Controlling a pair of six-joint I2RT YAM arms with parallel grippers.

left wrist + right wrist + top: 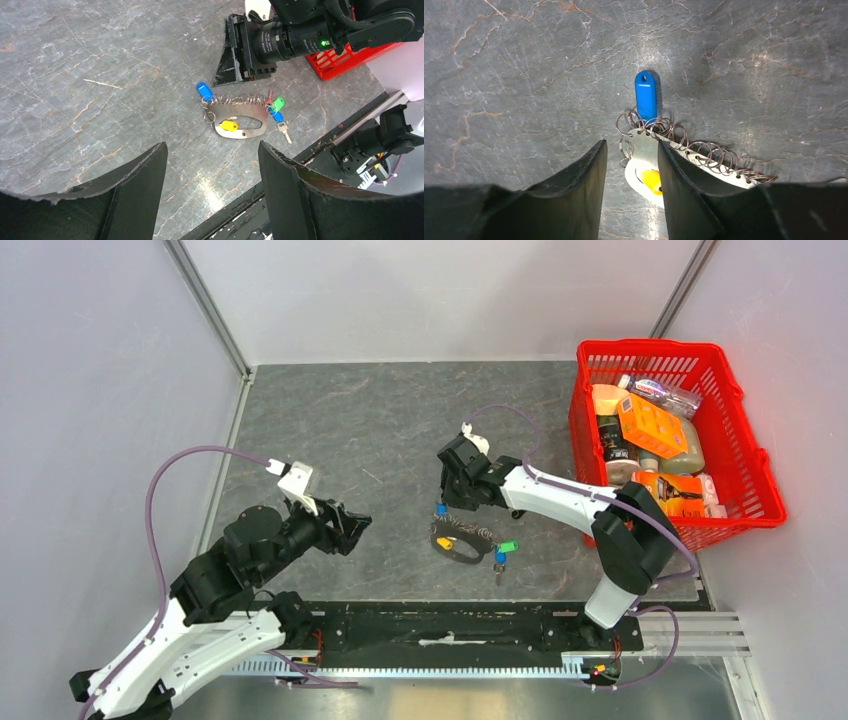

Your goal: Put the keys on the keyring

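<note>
The keyring (457, 546) is a flat silver loop lying on the grey table, with a row of wire rings along its far edge and a green tag (509, 547) at its right end. A blue cap (645, 95) lies at its far left corner and a yellow cap (652, 180) sits inside the loop. A blue-headed key (280, 121) lies by the green tag (278, 104). My right gripper (631, 146) is open and low over the keyring's (642, 159) left end, nothing between its fingers. My left gripper (212, 149) hangs open to the left, holding nothing.
A red basket (745, 455) full of packaged goods stands at the right back. A black rail (450, 625) runs along the near table edge. White walls close in the left, back and right sides.
</note>
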